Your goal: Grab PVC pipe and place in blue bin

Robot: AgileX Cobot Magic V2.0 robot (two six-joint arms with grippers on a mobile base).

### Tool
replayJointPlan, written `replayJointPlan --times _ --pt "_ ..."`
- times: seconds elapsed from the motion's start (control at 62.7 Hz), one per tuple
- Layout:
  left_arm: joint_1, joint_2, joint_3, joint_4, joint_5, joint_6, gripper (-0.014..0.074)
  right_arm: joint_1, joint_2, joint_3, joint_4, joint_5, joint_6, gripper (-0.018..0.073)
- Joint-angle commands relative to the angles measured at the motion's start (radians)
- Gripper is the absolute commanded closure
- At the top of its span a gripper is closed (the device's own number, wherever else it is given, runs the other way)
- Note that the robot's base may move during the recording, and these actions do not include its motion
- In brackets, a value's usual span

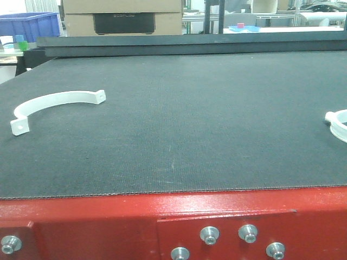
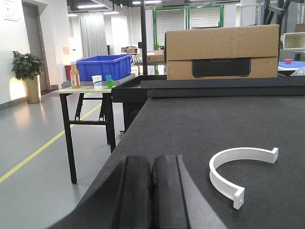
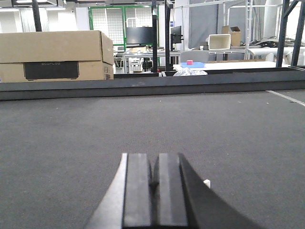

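PVC pipe (image 1: 59, 96) on dark mat (image 1: 190, 124); blue bin (image 1: 30, 24) beyond.

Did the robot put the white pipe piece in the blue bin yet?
Not yet. Nothing looks done: one white pipe piece lies on the dark table, another piece at its right edge. Nothing is in hand: the left claw and right claw are shut and empty. Still left: grabbing a piece and carrying it to the blue bin on the side table.
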Motion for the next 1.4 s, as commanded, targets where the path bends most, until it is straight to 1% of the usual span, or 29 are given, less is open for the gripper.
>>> replayJointPlan --times 0.0,0.59,0.765,0.813,0.893,1.021,1.084,1.164,1.196,1.228,1.26,1.308,1.387 --pt "0.001 -0.005 -0.002 -0.006 -0.014 0.001 0.0707 -0.003 -0.002 0.000 -0.005 -0.023 0.000 0.0722" --pt "0.001 -0.005 -0.002 -0.006 -0.014 0.001 0.0707 -0.003 -0.002 0.000 -0.005 -0.034 0.000 0.0722" --pt "0.001 -0.005 -0.002 -0.006 -0.014 0.001 0.0707 -0.003 -0.002 0.000 -0.005 -0.118 0.000 0.0722" --pt "0.001 -0.005 -0.002 -0.006 -0.014 0.001 0.0707 -0.003 -0.002 0.000 -0.005 -0.122 0.000 0.0722" --pt "0.001 -0.005 -0.002 -0.006 -0.014 0.001 0.0707 -0.003 -0.002 -0.030 -0.005 -0.090 0.000 0.0722" --pt "0.001 -0.005 -0.002 -0.006 -0.032 0.001 0.0707 -0.003 -0.002 -0.127 -0.005 0.047 0.000 0.0722" --pt "0.001 -0.005 -0.002 -0.006 -0.066 0.001 0.0707 -0.003 -0.002 -0.185 -0.029 0.121 0.000 0.0722" --pt "0.001 -0.005 -0.002 -0.006 -0.145 0.001 0.0707 -0.003 0.016 -0.248 -0.052 0.151 0.000 0.0722" --pt "0.001 -0.005 -0.002 -0.017 -0.163 -0.007 0.0707 -0.003 0.036 -0.277 -0.052 0.162 0.000 0.0722" --pt "0.001 -0.005 -0.002 -0.048 -0.168 -0.011 0.0707 -0.003 0.055 -0.299 -0.052 0.173 0.000 0.0722" --pt "0.001 -0.005 -0.002 -0.096 -0.163 -0.013 0.0707 -0.003 0.082 -0.327 -0.052 0.183 0.000 0.0722" --pt "0.001 -0.005 -0.029 -0.148 -0.142 -0.013 0.0707 -0.003 0.128 -0.366 -0.052 0.206 0.000 0.0722" --pt "0.001 -0.005 -0.093 -0.158 -0.069 -0.013 0.0707 -0.003 0.219 -0.438 -0.052 0.279 0.000 0.0722"
